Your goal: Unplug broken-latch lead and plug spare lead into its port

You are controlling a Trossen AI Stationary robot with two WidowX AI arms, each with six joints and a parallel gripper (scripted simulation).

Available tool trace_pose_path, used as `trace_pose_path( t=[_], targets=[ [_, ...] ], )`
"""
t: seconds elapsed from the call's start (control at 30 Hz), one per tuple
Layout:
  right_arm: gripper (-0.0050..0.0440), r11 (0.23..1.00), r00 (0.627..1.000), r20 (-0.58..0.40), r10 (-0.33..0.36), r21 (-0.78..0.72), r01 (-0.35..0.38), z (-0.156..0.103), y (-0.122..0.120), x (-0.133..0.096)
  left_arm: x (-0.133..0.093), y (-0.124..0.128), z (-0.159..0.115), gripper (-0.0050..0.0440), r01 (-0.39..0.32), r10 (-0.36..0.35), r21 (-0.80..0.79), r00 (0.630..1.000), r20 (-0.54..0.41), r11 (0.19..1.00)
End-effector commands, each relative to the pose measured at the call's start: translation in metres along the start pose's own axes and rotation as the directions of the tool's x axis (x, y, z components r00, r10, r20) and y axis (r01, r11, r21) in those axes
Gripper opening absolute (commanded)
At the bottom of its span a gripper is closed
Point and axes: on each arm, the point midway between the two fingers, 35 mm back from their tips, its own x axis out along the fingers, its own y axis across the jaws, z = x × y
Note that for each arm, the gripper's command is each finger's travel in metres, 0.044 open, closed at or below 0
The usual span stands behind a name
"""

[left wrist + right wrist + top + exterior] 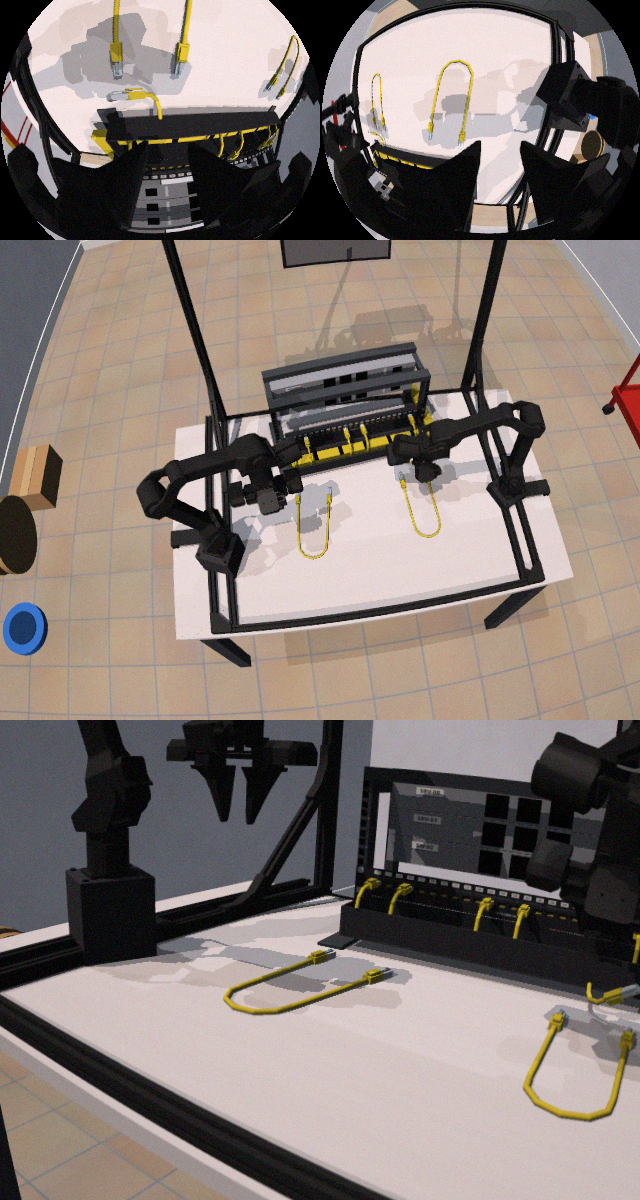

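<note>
Left gripper (419, 450) (607, 890) (168, 145): fingers partway apart with nothing between them, up over the patch panel (330, 464) (465, 947) (190, 125) (415, 155) near its left end.
Broken lead (613, 996) (136, 93) (379, 136): it's out, plug hanging in front of the panel's left end, roughly along the panel, tip leftward. I'd leave it be.
Left spare (401, 477) (556, 1021) (116, 52) (372, 105): your thing. It's on the table in front of the panel's left end, long axis running outward from the panel, both plug tips facing it. Left gripper is clearly nearer, so you'd want to come out from the panel and down, fingers straddling a plug's sides. Watch that dangling plug, it could snag you.
Good leads (363, 431) (485, 904) (237, 150): in along the panel; can't tell if they're latched.
Right spare (328, 491) (373, 976) (278, 75) (462, 136): in front of the panel's right part, a decent backup imo.
Right gripper (264, 488) (236, 818) (500, 142): parked in the air off the panel's right end, fingers partly apart, empty.
</note>
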Motion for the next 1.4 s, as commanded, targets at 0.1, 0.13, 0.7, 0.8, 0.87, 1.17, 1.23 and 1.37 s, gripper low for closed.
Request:
trace_pose_path(
  t=[0.1,0.13,0.7,0.8,0.87,1.17,1.23,1.37],
  targets=[
    [0.0176,1.000,1.000,0.000,0.000,0.000,0.000,0.000,0.000,0.000,0.001,-0.001,0.009,0.0176,-0.025,0.025,0.002,1.000,0.011,1.000],
    [0.0176,1.000,1.000,0.000,0.000,0.000,0.000,0.000,0.000,0.000,0.001,-0.001,0.009,0.0176,-0.025,0.025,0.002,1.000,0.011,1.000],
    [0.0176,1.000,1.000,0.000,0.000,0.000,0.000,0.000,0.000,0.000,-0.005,-0.020,0.065,0.0176,-0.086,0.087,-0.019,0.992,0.096,0.996],
    [0.0176,1.000,1.000,0.000,0.000,0.000,0.000,0.000,0.000,0.000,-0.005,-0.020,0.065,0.0176,-0.086,0.087,-0.019,0.992,0.096,0.996],
    [0.0176,1.000,1.000,0.000,0.000,0.000,0.000,0.000,0.000,0.000,-0.005,-0.020,0.065,0.0176,-0.086,0.087,-0.019,0.992,0.096,0.996],
    [0.0176,1.000,1.000,0.000,0.000,0.000,0.000,0.000,0.000,0.000,-0.006,-0.026,0.084,0.0176,-0.108,0.111,-0.027,0.986,0.125,0.994],
    [0.0176,1.000,1.000,0.000,0.000,0.000,0.000,0.000,0.000,0.000,-0.006,-0.026,0.084,0.0176,-0.108,0.111,-0.027,0.986,0.125,0.994],
    [0.0176,1.000,1.000,0.000,0.000,0.000,0.000,0.000,0.000,0.000,-0.006,-0.026,0.084,0.0176,-0.108,0.111,-0.027,0.986,0.125,0.994]
  ],
)
